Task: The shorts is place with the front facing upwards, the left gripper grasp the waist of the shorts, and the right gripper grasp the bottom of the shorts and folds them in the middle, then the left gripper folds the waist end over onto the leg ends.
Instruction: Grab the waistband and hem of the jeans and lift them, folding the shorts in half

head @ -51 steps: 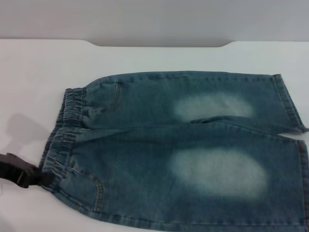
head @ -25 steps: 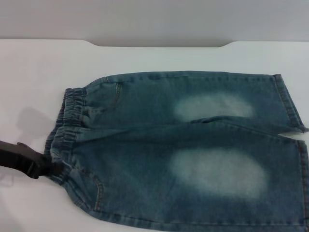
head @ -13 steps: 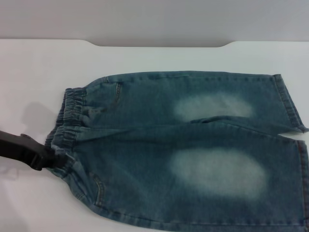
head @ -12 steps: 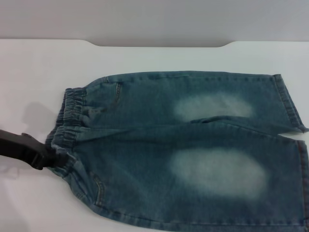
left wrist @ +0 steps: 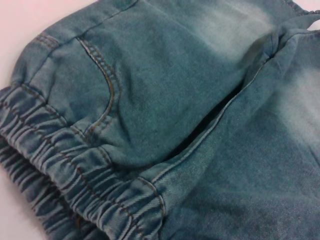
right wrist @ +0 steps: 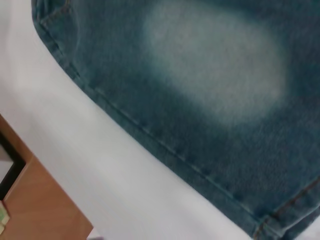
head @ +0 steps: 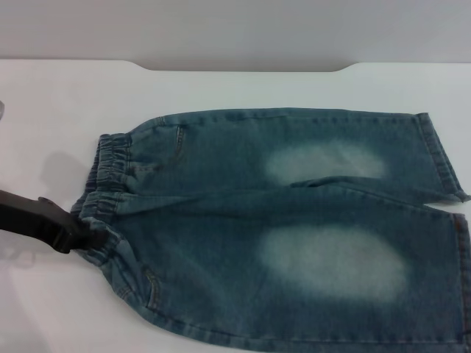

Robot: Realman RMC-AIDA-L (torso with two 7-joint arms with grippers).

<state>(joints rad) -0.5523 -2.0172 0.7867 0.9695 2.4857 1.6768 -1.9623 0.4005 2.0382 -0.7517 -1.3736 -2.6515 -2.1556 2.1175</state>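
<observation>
The shorts (head: 294, 220) lie flat on the white table (head: 243, 88), front up, with pale faded patches on both legs. The elastic waist (head: 110, 165) points to the left and the leg hems (head: 441, 158) to the right. My left gripper (head: 73, 237) comes in from the left edge and is shut on the near corner of the waist, which is bunched and drawn inward. The left wrist view shows the gathered waistband (left wrist: 60, 175) and a front pocket seam (left wrist: 107, 85) close up. The right wrist view looks at one faded leg (right wrist: 215, 75) and its side seam. My right gripper does not show.
The table's far edge (head: 243, 68) has a shallow notch toward the grey wall. Bare white table (head: 44, 132) lies to the left of the waist. In the right wrist view a brown wooden surface (right wrist: 35, 205) sits beyond the table edge.
My left gripper has moved up and inward with the near waist corner in it. That corner has bunched up and the shorts' near left edge has pulled away from the front.
</observation>
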